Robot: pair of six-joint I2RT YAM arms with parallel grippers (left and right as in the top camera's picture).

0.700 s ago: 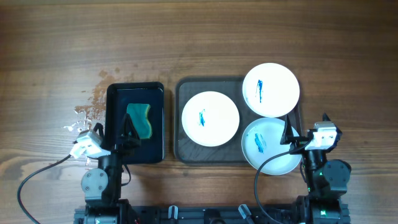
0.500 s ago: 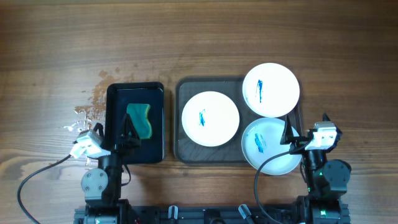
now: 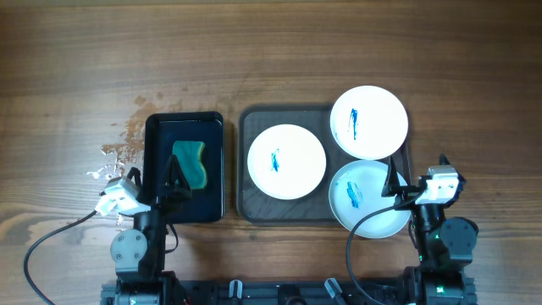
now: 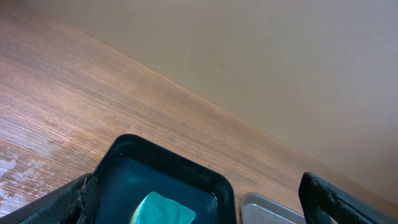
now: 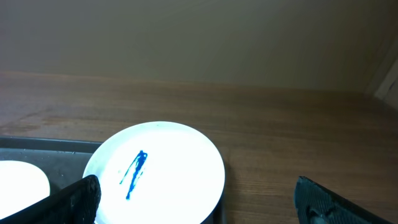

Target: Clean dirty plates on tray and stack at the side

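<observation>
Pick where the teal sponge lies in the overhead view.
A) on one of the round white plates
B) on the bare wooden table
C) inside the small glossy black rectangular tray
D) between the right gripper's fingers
C: the teal sponge lies on the floor of the small glossy black rectangular tray, to the left of the large grey-brown tray.

The dark grey tray [image 3: 251,206] holds 3 flat, round white plates [image 3: 292,169], each smeared blue at centre: 1 on its left half, the far plate [image 3: 377,127] and near plate [image 3: 377,213] overhanging its right rim.
</observation>
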